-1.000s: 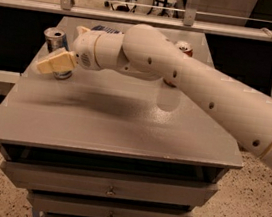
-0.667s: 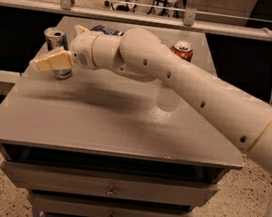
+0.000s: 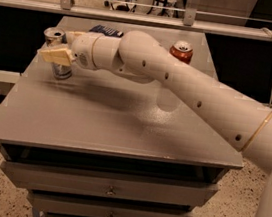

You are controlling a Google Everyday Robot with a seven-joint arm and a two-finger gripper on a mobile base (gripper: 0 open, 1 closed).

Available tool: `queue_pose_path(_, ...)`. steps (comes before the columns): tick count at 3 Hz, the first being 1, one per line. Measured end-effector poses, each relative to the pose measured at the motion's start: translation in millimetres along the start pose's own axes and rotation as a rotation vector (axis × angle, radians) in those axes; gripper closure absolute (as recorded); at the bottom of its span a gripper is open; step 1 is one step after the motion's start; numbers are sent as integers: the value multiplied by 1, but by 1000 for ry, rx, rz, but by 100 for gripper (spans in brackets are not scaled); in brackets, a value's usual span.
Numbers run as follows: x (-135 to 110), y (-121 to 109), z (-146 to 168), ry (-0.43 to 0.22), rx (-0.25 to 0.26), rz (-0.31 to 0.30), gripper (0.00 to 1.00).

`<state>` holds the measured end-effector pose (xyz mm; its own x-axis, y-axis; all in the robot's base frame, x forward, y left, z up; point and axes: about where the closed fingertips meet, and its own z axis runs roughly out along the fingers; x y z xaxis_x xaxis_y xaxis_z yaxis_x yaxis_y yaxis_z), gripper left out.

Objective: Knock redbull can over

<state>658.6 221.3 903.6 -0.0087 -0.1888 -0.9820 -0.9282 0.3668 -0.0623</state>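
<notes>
Closing the gripper [image 3: 55, 44] at the table's [image 3: 99, 120] far-left corner, laying one finger [image 3: 52, 55] across the front of the upright redbull can [image 3: 54, 36], likely setting up a sideways shove; leaving the red can [image 3: 181, 51] well apart.

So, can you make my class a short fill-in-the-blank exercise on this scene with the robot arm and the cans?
1. The redbull can stands ____ on the grey table, not yet knocked over.
2. The gripper is right at the redbull can, far from the ____ Coca-Cola can.
3. The table carries ____ drink cans in all.

Missing words: upright; red; two.
</notes>
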Motion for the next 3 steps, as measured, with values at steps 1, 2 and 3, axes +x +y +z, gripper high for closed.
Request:
queue_pose_path(1, -2, -5, -12, 7, 6, 11, 62)
queue_pose_path(2, -17, -11, -31, 31, 4, 14, 85)
queue_pose_path(3, -35, -23, -66, 93, 0, 1, 100)
